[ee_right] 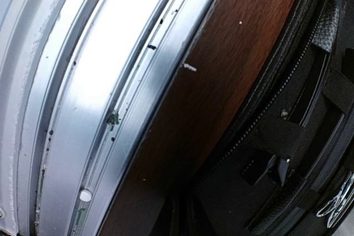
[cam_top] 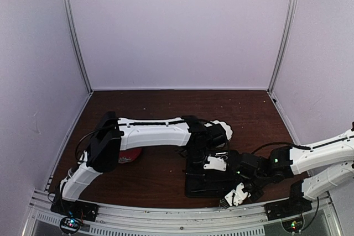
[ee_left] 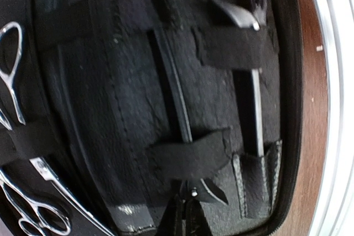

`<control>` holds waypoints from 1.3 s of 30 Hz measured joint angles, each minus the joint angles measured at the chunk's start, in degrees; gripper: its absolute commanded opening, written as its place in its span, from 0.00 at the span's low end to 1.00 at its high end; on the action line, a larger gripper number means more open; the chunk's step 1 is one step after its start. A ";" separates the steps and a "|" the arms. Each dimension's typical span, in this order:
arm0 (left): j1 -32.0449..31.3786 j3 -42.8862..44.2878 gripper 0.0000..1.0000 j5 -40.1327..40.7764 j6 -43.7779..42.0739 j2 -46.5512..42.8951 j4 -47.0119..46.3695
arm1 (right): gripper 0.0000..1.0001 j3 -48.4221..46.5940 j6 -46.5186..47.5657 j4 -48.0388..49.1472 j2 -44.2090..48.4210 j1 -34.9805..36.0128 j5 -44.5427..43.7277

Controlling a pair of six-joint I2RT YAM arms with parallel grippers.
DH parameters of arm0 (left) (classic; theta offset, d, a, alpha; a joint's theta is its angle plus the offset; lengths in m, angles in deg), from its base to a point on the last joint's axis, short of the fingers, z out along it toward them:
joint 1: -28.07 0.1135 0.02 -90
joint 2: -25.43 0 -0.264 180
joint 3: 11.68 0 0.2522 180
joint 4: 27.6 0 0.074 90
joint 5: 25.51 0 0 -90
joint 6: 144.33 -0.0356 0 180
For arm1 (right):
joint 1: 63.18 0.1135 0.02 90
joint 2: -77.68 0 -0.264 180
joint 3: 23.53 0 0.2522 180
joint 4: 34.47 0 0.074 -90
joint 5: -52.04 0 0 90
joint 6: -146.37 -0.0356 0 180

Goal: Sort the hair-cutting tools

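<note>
Left wrist view: scissors (ee_left: 14, 75) were strapped at the left of the open case (ee_left: 127, 109), with thin clips (ee_left: 255, 103) tucked under its bands. Left gripper (ee_left: 185, 216) and right gripper (cam_top: 229, 198) were closed; any hold could not be told.

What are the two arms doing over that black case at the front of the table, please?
Both arms are bent over the open black case near the table's front edge. Inside, scissors and two slim clips sit under elastic straps. The left fingers are shut at one clip's lower end; the right fingers are shut by its edge.
</note>
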 measured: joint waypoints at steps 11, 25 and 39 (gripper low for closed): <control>-0.04 1.07 0.33 -1.55 2.75 0.96 -1.99 | 0.20 0.04 -1.40 0.39 0.22 0.02 -0.48; 3.23 -21.55 0.42 7.87 8.04 -17.51 -6.80 | 0.34 -2.36 -0.83 -2.03 13.66 -8.39 -9.66; 18.78 -24.35 0.44 -2.89 22.73 -20.37 -22.29 | 0.38 -6.43 -2.25 -7.30 11.98 -13.25 2.12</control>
